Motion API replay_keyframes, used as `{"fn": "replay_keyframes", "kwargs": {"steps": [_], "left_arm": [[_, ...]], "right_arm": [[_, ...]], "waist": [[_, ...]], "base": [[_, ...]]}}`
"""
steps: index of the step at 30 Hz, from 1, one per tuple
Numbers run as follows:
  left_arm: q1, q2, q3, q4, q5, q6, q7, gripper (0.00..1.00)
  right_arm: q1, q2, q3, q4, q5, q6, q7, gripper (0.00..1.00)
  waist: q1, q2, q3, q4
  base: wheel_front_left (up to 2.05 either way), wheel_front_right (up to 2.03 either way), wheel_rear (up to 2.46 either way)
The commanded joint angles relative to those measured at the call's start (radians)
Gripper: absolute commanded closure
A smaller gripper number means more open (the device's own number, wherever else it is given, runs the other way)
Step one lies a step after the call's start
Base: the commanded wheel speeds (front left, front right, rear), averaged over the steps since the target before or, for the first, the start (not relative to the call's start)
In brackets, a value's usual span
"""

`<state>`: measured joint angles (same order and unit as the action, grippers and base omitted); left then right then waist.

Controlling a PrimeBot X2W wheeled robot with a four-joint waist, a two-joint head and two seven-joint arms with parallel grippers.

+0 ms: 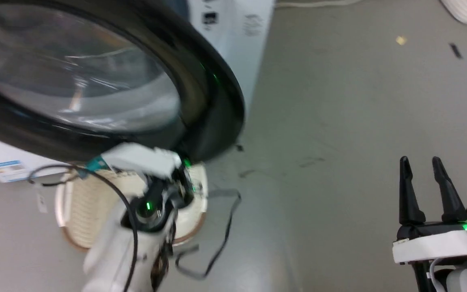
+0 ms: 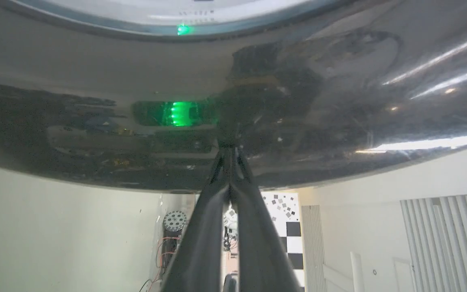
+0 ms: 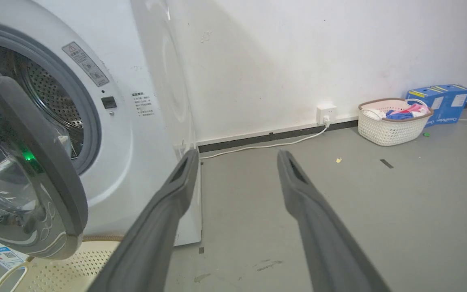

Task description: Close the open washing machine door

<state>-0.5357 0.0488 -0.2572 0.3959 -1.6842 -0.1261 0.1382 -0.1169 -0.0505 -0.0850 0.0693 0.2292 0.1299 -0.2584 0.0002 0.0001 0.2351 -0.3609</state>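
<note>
Left wrist view: left gripper (image 2: 228, 153), fingers pressed together, touched the black rim of the door (image 2: 95, 121), ajar before the washer (image 3: 144, 162); right gripper (image 1: 422, 164) hung spread over floor (image 1: 339, 101); labels (image 3: 85, 63) were unreadably small.

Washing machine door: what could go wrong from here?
1. The left gripper, shut, meets the door's glossy curved rim with its tips alone; they might slip off mid-push.
2. The cream basket sits just under the door, beside the left arm; the swing may knock it.
</note>
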Motion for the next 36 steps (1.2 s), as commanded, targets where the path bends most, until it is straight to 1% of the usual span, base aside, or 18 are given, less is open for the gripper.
{"fn": "replay_keyframes", "kwargs": {"steps": [1,5,7,10,13,16,19,20,21,23,25,28,31,33,36], "left_arm": [[-0.031,0.001,0.01,0.016,-0.002,-0.004,-0.029,1.0],[-0.116,0.001,0.022,0.07,-0.017,-0.005,-0.126,1.0],[-0.138,0.001,0.021,0.079,-0.016,-0.005,-0.145,1.0],[-0.135,0.001,0.015,0.077,-0.013,-0.005,-0.147,1.0],[-0.093,0.002,-0.006,0.039,0.017,-0.005,-0.12,1.0],[-0.008,0.005,-0.041,-0.024,0.049,-0.005,-0.075,1.0],[0.086,0.026,-0.083,-0.093,0.116,-0.005,-0.077,1.0],[0.117,0.036,-0.098,-0.113,0.141,-0.005,-0.092,0.36],[0.147,0.046,-0.111,-0.129,0.166,-0.005,-0.112,0.0],[0.199,0.08,-0.144,-0.157,0.228,-0.005,-0.162,0.0],[0.241,0.127,-0.187,-0.178,0.306,-0.005,-0.233,0.0],[0.279,0.206,-0.263,-0.176,0.453,-0.005,-0.356,0.0],[0.293,0.243,-0.285,-0.135,0.605,-0.005,-0.397,0.0],[0.301,0.23,-0.202,-0.129,0.757,-0.005,-0.399,0.0],[0.347,0.178,-0.071,-0.164,1.014,0.007,-0.399,0.0]], "right_arm": [[-0.014,0.0,0.007,0.004,0.007,0.001,-0.003,0.0],[-0.016,0.0,0.016,0.008,0.017,0.001,-0.003,0.0],[-0.018,0.0,0.019,0.01,0.021,0.001,-0.003,0.0],[-0.018,0.0,0.02,0.006,0.022,0.001,-0.003,0.0],[-0.01,0.0,0.018,0.006,0.012,0.001,-0.003,0.0],[0.004,0.0,0.017,0.004,-0.004,0.001,-0.003,0.0],[0.024,0.0,0.013,-0.002,-0.02,0.001,-0.003,0.0],[0.032,0.0,0.012,-0.005,-0.026,0.001,-0.003,0.0],[0.04,0.0,0.012,-0.008,-0.032,0.001,-0.003,0.0],[0.057,0.0,0.013,-0.012,-0.045,0.001,-0.003,0.0],[0.074,0.0,0.015,-0.015,-0.054,0.001,-0.003,0.0],[0.103,0.0,0.011,-0.018,-0.056,0.001,-0.003,0.0],[0.133,0.0,0.0,-0.025,-0.05,0.001,-0.003,0.0],[0.146,0.0,-0.002,-0.031,-0.052,0.001,-0.003,0.0],[0.156,0.0,0.012,-0.041,-0.058,0.001,-0.003,0.0]], "waist": [[-0.0002,-0.0001,0.043,-0.051],[-0.0002,-0.0001,0.052,-0.063],[-0.0002,-0.0001,0.051,-0.061],[-0.0002,-0.0001,0.039,-0.039],[-0.0002,-0.0001,0.012,-0.001],[-0.0002,-0.0001,-0.028,0.047],[-0.0002,-0.0001,-0.072,0.106],[-0.0002,-0.0001,-0.087,0.125],[-0.0002,-0.0001,-0.103,0.145],[-0.0002,-0.0001,-0.134,0.184],[-0.0002,-0.0001,-0.162,0.219],[-0.0002,-0.0001,-0.205,0.275],[-0.0002,-0.0001,-0.229,0.329],[-0.0002,-0.0001,-0.239,0.357],[-0.0002,-0.0001,-0.247,0.384]], "base": [[0.0,0.0,0.0],[0.0,0.0,0.0],[0.0,0.0,0.0],[0.0,0.0,0.0],[0.0,0.0,0.0],[0.0,0.0,0.0],[0.0,0.0,0.0],[0.0,0.0,0.0],[0.0,0.0,0.0],[0.0,0.0,0.0],[0.0,0.0,0.0],[0.0,0.0,0.0],[0.0,0.0,0.0],[0.0,0.0,0.0],[0.0,0.0,0.0]]}}
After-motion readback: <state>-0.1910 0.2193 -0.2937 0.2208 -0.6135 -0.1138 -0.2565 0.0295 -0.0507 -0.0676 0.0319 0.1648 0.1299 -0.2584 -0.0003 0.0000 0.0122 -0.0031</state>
